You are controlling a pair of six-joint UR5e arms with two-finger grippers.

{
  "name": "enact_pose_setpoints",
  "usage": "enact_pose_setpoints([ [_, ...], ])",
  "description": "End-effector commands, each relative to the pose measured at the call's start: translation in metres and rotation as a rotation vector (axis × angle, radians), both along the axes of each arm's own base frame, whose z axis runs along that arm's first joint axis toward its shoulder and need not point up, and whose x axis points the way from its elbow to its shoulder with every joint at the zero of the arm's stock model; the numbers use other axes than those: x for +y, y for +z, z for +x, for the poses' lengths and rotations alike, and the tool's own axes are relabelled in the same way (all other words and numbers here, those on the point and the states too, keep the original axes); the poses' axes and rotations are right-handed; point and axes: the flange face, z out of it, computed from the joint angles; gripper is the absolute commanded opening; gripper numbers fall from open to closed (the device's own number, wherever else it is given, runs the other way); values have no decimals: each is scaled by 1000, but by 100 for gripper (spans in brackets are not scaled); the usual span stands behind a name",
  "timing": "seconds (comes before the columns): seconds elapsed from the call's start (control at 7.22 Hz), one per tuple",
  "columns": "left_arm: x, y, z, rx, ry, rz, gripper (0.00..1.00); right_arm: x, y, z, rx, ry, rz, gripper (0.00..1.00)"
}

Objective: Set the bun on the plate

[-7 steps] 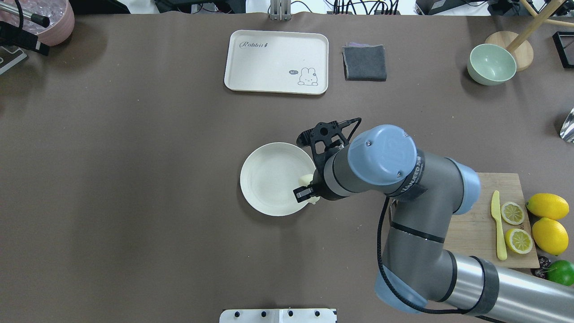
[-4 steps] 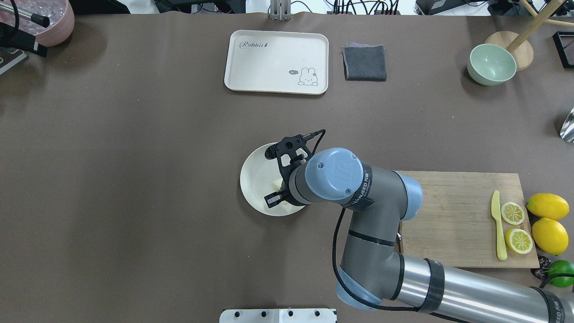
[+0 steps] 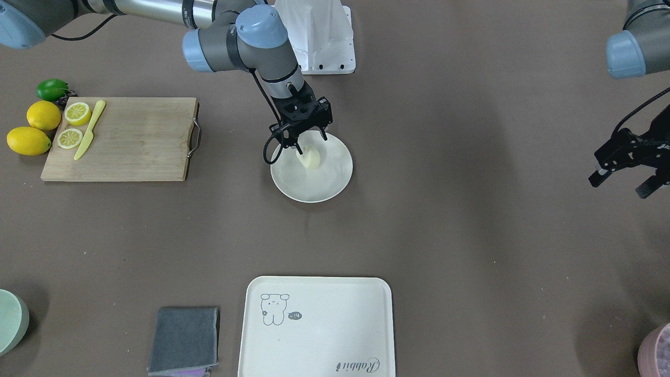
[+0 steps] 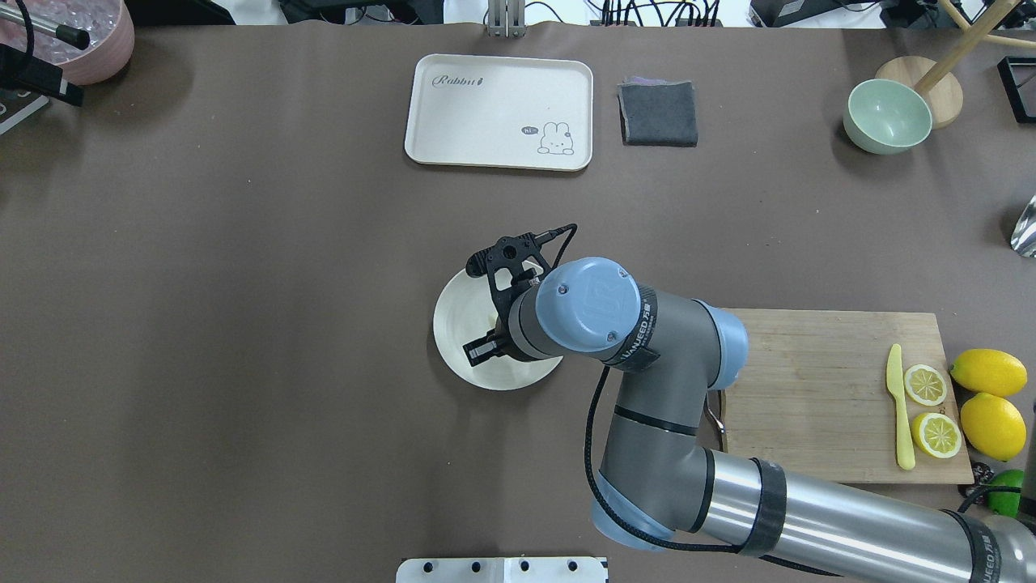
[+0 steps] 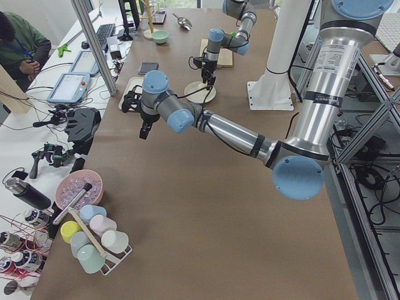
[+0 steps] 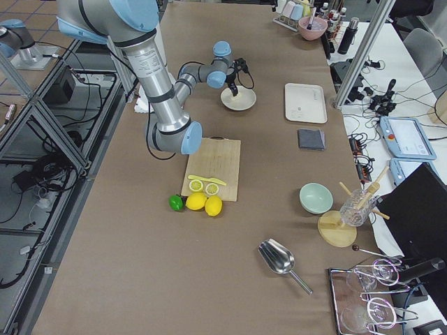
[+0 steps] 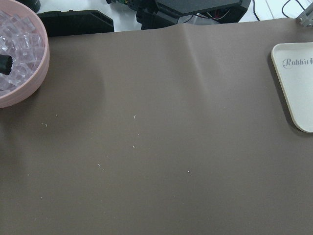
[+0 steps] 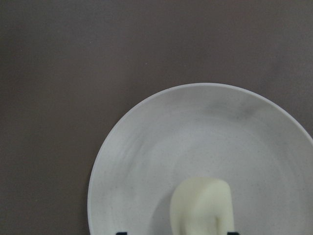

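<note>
The bun (image 3: 310,158), a small pale cream lump, stands over the middle of the round off-white plate (image 3: 314,189), its lower end at or just above the surface. My right gripper (image 3: 306,144) points straight down with its fingers either side of the bun, opening to let it go. The right wrist view has the bun (image 8: 200,205) at the bottom edge with the plate (image 8: 146,147) below. From overhead the wrist hides the bun and covers the right half of the plate (image 4: 457,328). My left gripper (image 3: 621,184) hovers open and empty far off near the table's end.
A cream tray (image 4: 499,111) and a folded grey cloth (image 4: 658,113) lie at the far side. A wooden cutting board (image 4: 809,389) to the right carries a yellow knife and lemon slices, with whole lemons beside it. A pale green bowl (image 4: 887,116) and a pink bowl (image 4: 97,40) sit in the far corners.
My right arm has swung left with the bun, from the plate's right rim to over its middle. The cutting board is now uncovered.
</note>
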Motion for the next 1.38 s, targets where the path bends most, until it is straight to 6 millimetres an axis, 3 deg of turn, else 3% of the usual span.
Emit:
enact_pose_setpoints([
  [0.0, -2, -4, 2, 1, 2, 8, 98, -11, -6, 7, -8, 19, 2, 100],
  [0.28, -1, -6, 4, 1, 7, 16, 98, -39, -9, 30, -14, 58, -5, 100],
  [0.42, 1, -3, 3, 2, 8, 31, 98, -69, -5, 55, -14, 88, -23, 100],
  [0.55, -10, 1, -4, -5, -9, 24, 98, -105, 1, 92, -21, 74, -87, 100],
  [0.69, -21, 9, -27, -10, -52, -2, 98, -130, 23, 121, 11, 76, -141, 100],
  [0.83, -32, 28, -72, -17, -126, -48, 98, -157, 51, 161, 23, 104, -189, 100],
  [0.97, -44, 62, -103, -30, -177, -116, 98, -186, 74, 212, 25, 124, -215, 100],
  [1.11, -61, 81, -130, -39, -213, -200, 98, -212, 92, 255, 55, 115, -179, 100],
  [1.25, -63, 88, -158, -81, -190, -234, 98, -237, 105, 305, 102, 107, -162, 100],
])
